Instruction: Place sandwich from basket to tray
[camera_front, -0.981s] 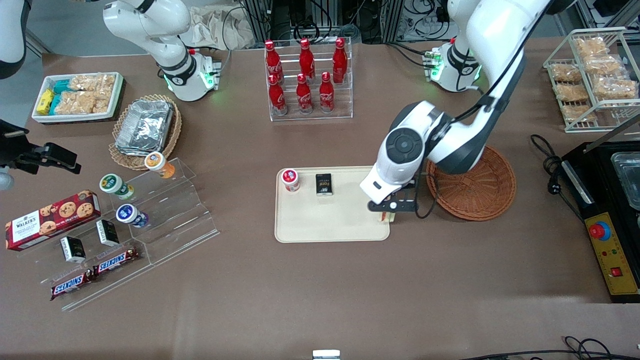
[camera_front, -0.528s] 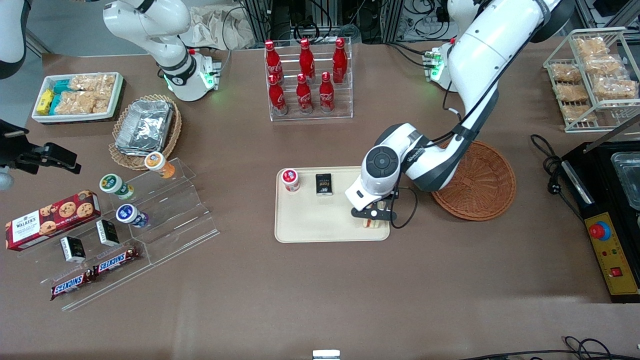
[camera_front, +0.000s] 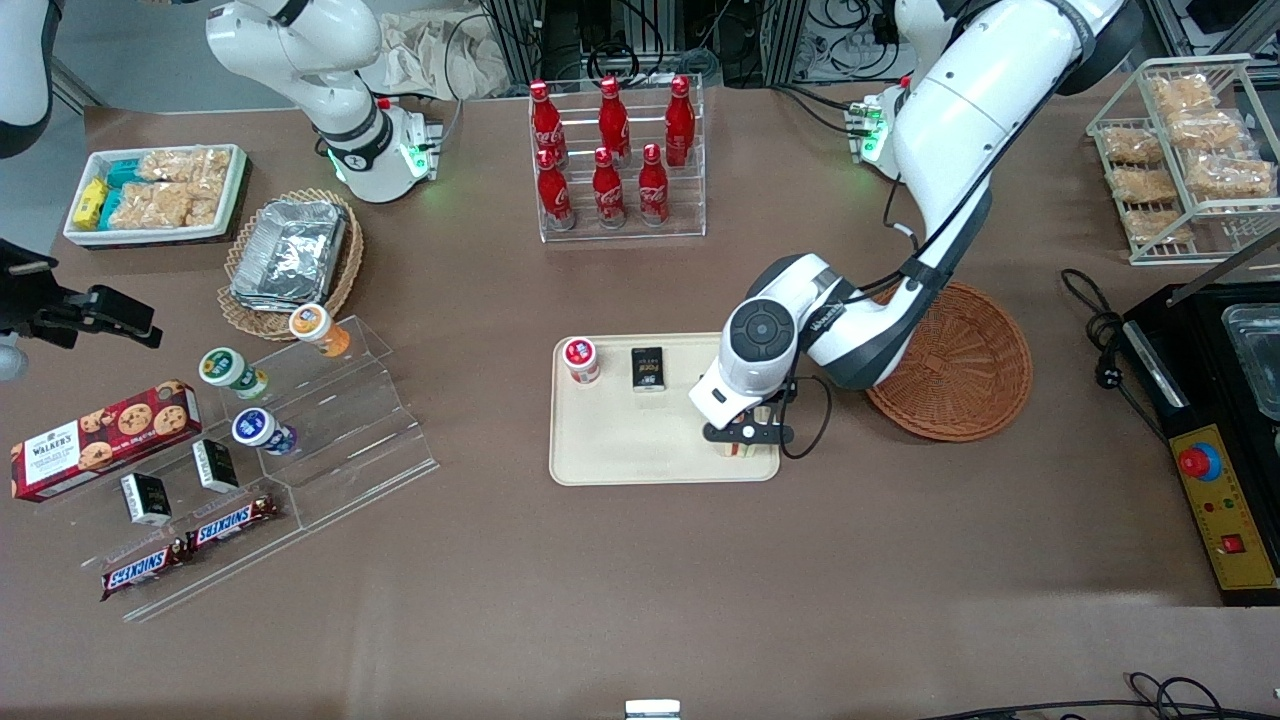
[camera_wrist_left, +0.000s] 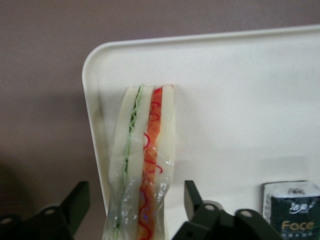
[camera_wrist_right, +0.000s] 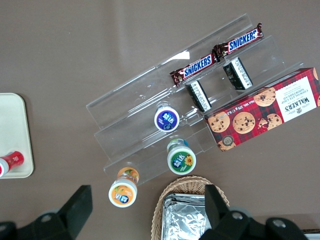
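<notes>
**Sandwich standing on the tray corner, jaws spread around it**

From the front, we see the left arm bent low over the cream tray (camera_front: 620, 440), its gripper (camera_front: 745, 437) at the tray corner nearest the reddish-brown wicker basket (camera_front: 975, 375). Just under the gripper, a sliver of the sandwich (camera_front: 738, 450) shows on the tray, close to the rim that faces the camera. The basket lies beside the tray toward the working arm's end of the table, and we see nothing in the part of it that the arm leaves uncovered. Also on the tray, farther from the camera, stand a small red-capped cup (camera_front: 580, 359) and a dark tissue pack (camera_front: 648, 368), both well apart from the sandwich.

From the left wrist, we see the sandwich (camera_wrist_left: 142, 170) resting on edge on the tray (camera_wrist_left: 240, 100), right beside its rounded corner, with the green and orange-red layers facing us under clear wrap. The gripper (camera_wrist_left: 135, 202) has its jaws released: the two black fingers (camera_wrist_left: 75, 202) stand either side of the wedge with a gap to each. The tissue pack (camera_wrist_left: 292, 210) lies near.
</notes>
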